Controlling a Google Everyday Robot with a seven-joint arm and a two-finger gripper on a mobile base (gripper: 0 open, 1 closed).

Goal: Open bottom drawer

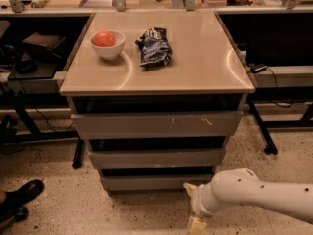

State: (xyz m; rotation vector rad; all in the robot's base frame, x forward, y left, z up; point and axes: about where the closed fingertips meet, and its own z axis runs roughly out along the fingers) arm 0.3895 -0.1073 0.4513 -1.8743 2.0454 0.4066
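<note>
The bottom drawer (155,182) is the narrowest and lowest of three grey drawer fronts under the tan table top (195,58). It sits pushed in, with a dark gap above it. My gripper (192,205) is at the end of the white arm (259,196) that reaches in from the lower right. It hangs low over the floor, just in front of and below the drawer's right end. Its two beige fingertips (189,186) stand apart, open and empty. The upper tip is close to the drawer's lower right edge, and I cannot tell whether it touches.
The middle drawer (156,158) and the widest top drawer (156,125) sit above it. A white bowl (108,50) holding a red fruit and a dark chip bag (153,47) lie on the table top. A black shoe (22,195) is at the lower left. Dark desks flank the table.
</note>
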